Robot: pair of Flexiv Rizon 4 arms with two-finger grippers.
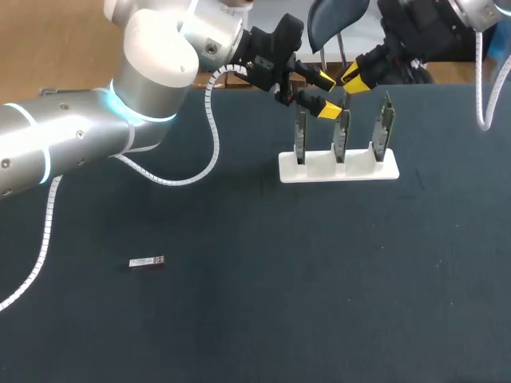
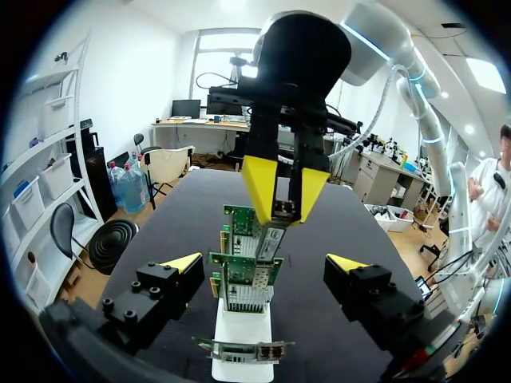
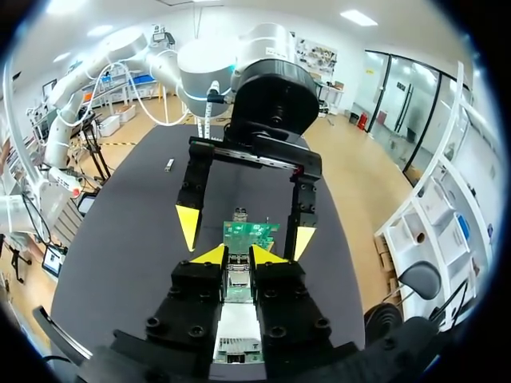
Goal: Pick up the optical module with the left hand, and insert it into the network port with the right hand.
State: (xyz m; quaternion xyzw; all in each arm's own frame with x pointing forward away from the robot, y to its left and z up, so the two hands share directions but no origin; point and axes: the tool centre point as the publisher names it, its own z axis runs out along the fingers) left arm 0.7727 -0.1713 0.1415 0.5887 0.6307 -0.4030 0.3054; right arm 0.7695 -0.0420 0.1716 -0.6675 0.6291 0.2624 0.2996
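One small silver optical module (image 1: 147, 262) lies flat on the dark table at the front left, also seen far off in the right wrist view (image 3: 169, 164). A white rack (image 1: 338, 167) holds three upright green network cards (image 1: 341, 134). My left gripper (image 1: 324, 94) hangs open just behind the middle card, fingers wide apart with nothing between them (image 2: 263, 265). My right gripper (image 1: 352, 80) faces it from the other side, shut on a second optical module (image 3: 236, 279) just above the cards' top edge (image 2: 282, 209).
The two grippers stand very close, tip to tip, above the rack (image 3: 237, 319). The left arm's white cable (image 1: 209, 128) loops over the table to the left of the rack. Dark table (image 1: 319, 279) stretches wide in front.
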